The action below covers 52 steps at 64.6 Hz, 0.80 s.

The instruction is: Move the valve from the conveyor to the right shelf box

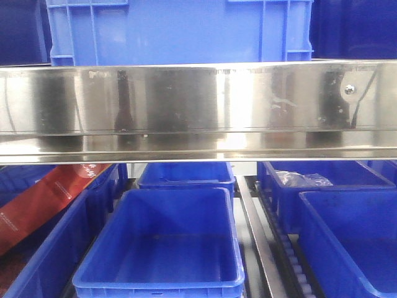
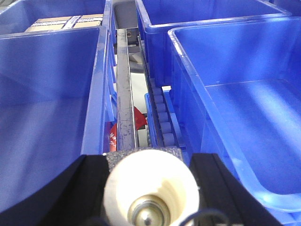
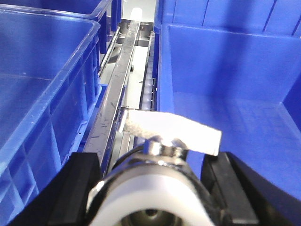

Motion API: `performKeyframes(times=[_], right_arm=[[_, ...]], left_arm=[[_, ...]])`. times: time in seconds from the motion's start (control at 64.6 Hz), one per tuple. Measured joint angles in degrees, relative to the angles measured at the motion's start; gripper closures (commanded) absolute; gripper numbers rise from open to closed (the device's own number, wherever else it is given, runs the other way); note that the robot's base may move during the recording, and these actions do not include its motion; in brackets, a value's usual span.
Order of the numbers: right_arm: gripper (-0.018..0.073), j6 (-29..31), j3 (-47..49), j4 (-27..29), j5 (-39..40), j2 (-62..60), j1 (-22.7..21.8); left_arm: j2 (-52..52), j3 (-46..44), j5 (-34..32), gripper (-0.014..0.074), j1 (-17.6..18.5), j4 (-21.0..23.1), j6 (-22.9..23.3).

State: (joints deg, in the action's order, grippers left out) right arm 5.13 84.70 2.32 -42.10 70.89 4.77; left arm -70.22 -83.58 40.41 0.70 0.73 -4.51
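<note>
Cream valve point(image 2: 150, 188) sits tight in my left gripper point(image 2: 150, 161), silver-handled valve point(image 3: 157, 195) in my right gripper point(image 3: 154, 165); blue boxes point(image 2: 188, 70) crowd both sides, a metal rail point(image 2: 124, 108) runs between

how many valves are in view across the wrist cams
2. A cream valve is gripped in the left end effector, and a grey-handled valve in the right end effector. More may be hidden in the blue bins.
</note>
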Motion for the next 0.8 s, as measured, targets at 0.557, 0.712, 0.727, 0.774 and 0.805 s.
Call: performKeyframes(times=[0.557, 0.712, 0.727, 0.774, 0.805], right_arm=[[0.0713, 0.0, 0.0, 0.0, 1.8, 0.0, 0.0], [0.0713, 0.0, 0.0, 0.0, 2.4, 0.0, 0.0], [0.0713, 0.0, 0.0, 0.0, 2.4, 0.0, 0.0], [0.0713, 0.0, 0.0, 0.0, 2.5, 0.0, 0.0], [0.0713, 0.0, 0.0, 0.2, 2.7, 0.0, 0.0]], left_arm=[[0.0, 0.0, -0.2, 0.0708, 0.0, 0.0, 0.0], [0.0, 0.0, -1.7, 0.0708, 0.0, 0.0, 0.0], [0.0, 0.0, -1.8, 0.0708, 0.0, 0.0, 0.0], [0.0, 0.0, -2.6, 0.0708, 0.0, 0.0, 0.0], [0.0, 0.0, -3.0, 0.0708, 0.0, 0.1, 0.0]])
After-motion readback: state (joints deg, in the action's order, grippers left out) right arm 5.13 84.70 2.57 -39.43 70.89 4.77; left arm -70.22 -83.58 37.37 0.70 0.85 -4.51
